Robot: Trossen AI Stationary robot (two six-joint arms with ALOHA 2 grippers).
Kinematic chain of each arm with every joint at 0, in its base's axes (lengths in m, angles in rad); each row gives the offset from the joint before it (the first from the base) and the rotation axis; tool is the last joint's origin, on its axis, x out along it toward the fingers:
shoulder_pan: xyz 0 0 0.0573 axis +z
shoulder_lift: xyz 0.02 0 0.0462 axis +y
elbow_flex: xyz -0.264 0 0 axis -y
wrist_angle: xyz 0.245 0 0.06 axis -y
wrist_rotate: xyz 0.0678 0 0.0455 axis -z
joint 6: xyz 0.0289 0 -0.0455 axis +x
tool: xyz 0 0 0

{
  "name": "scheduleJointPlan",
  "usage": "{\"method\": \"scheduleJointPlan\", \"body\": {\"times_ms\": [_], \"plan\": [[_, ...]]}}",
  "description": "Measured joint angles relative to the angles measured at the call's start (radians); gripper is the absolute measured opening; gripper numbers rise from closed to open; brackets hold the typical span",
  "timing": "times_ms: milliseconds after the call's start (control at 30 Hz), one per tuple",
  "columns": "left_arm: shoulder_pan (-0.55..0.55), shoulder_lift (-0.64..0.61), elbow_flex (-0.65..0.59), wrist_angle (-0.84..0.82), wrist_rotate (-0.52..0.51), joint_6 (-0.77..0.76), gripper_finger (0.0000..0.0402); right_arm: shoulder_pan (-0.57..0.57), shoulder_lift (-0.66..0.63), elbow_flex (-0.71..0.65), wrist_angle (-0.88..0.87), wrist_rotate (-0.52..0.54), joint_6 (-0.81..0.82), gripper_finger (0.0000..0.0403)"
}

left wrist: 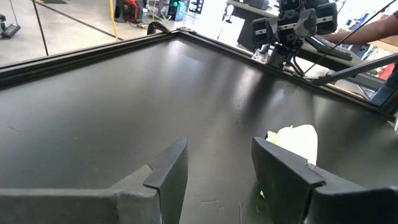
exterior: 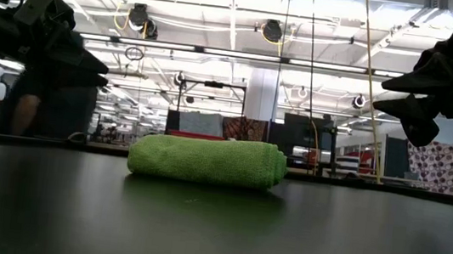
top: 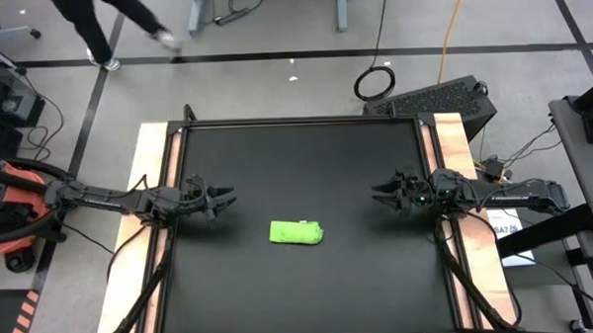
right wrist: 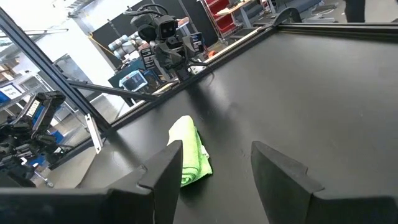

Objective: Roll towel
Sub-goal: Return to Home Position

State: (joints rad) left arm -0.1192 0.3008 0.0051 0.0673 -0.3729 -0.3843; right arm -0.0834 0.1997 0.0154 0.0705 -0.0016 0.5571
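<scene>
The lime-green towel [top: 296,232] lies rolled up into a short bundle on the black tabletop, a little toward the near edge from the middle; it also shows in the low view [exterior: 206,160], the left wrist view [left wrist: 297,141] and the right wrist view [right wrist: 189,154]. My left gripper [top: 226,200] hovers open above the table near its left side, apart from the towel. My right gripper [top: 377,193] hovers open near the table's right side, also apart from it. Both are empty.
The black tabletop [top: 297,166] has raised wooden side rails [top: 149,191] at left and right. A person's legs [top: 94,25] show on the floor beyond the far edge. A black cable loop [top: 374,83] and a dark keyboard-like panel [top: 438,100] lie behind the table.
</scene>
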Motion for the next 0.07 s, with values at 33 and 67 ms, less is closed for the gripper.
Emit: {"method": "scheduleJointPlan", "body": {"times_ms": [33,67], "plan": [[0.000,0.000,0.000,0.000,0.000,0.000,0.0183,0.000,0.000,0.000,0.000,0.000,0.000,0.0181],[0.000,0.000,0.000,0.000,0.000,0.000,0.0183,0.000,0.000,0.000,0.000,0.000,0.000,0.0181]]}}
